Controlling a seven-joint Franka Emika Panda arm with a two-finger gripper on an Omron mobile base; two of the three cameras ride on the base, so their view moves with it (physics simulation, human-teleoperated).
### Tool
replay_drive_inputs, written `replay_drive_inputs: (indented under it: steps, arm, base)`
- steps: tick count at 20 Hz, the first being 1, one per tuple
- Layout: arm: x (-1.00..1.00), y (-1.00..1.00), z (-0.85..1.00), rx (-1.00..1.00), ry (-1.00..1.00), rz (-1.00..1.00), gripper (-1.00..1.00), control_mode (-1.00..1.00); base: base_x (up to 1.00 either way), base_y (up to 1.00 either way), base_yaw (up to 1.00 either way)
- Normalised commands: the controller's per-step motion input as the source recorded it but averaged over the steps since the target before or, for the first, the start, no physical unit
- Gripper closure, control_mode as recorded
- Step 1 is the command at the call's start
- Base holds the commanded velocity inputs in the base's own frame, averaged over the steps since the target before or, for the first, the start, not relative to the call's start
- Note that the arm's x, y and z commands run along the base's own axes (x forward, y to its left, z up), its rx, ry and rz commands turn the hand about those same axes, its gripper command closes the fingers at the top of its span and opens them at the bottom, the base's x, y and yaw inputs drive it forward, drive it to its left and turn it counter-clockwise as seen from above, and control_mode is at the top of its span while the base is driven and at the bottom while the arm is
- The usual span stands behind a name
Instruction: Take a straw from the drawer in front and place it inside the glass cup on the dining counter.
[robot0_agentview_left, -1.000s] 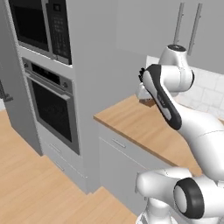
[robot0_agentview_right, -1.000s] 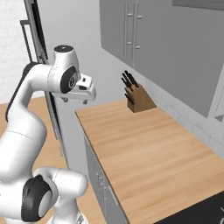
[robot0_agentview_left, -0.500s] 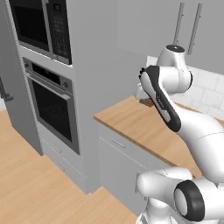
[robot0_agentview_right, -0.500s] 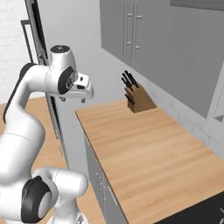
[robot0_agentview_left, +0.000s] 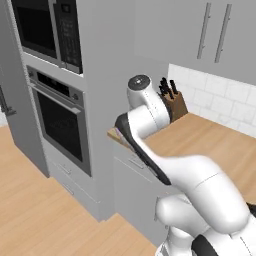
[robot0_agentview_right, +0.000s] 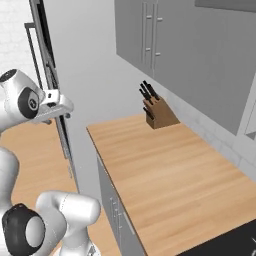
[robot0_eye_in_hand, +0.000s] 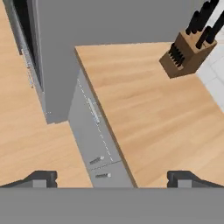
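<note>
One drawer (robot0_eye_in_hand: 92, 113), shut, slim bar handle on its front, set under the near edge of the wood counter (robot0_eye_in_hand: 148, 113), directly below the gripper (robot0_eye_in_hand: 112, 177). One gripper, fingertips spread wide, holding nothing. One knife block (robot0_eye_in_hand: 186, 50) at the counter's far corner. One wall oven (robot0_agentview_left: 60, 122) left of the counter.

A: Can you read any words or numbers anywhere?

B: No. The microwave (robot0_agentview_left: 47, 27) has a dark panel with little pale marks, but they are too small and blurry to read.

A: What about the oven (robot0_agentview_left: 60, 122) under it?

B: Nothing to read on its door.

A: And the knife block (robot0_agentview_right: 159, 112) on the counter (robot0_agentview_right: 165, 175)?

B: It is plain brown wood, no label. The grey cupboards (robot0_agentview_right: 165, 45) have no signs either.
</note>
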Motion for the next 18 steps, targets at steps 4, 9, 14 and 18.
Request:
replay_drive_inputs:
  steps: [4,9,14,18]
  arm:
    - [0.23,0.91,-0.84,-0.51,-0.10,-0.03,-1.00,-1.00]
    - [0.12,0.46,-0.84,-0.45,-0.11,-0.04,-1.00,-1.00]
    - [0.16,0.10,-0.69,-0.37,-0.03,-0.13,-1.00,-1.00]
    - [0.27,0.00,-0.69,-0.31,0.00,-0.18,-1.00,-1.00]
  base:
    - [0.00,0.00,0.00]
    - [0.00,0.00,0.00]
    - [0.00,0.00,0.00]
    - [0.00,0.00,0.00]
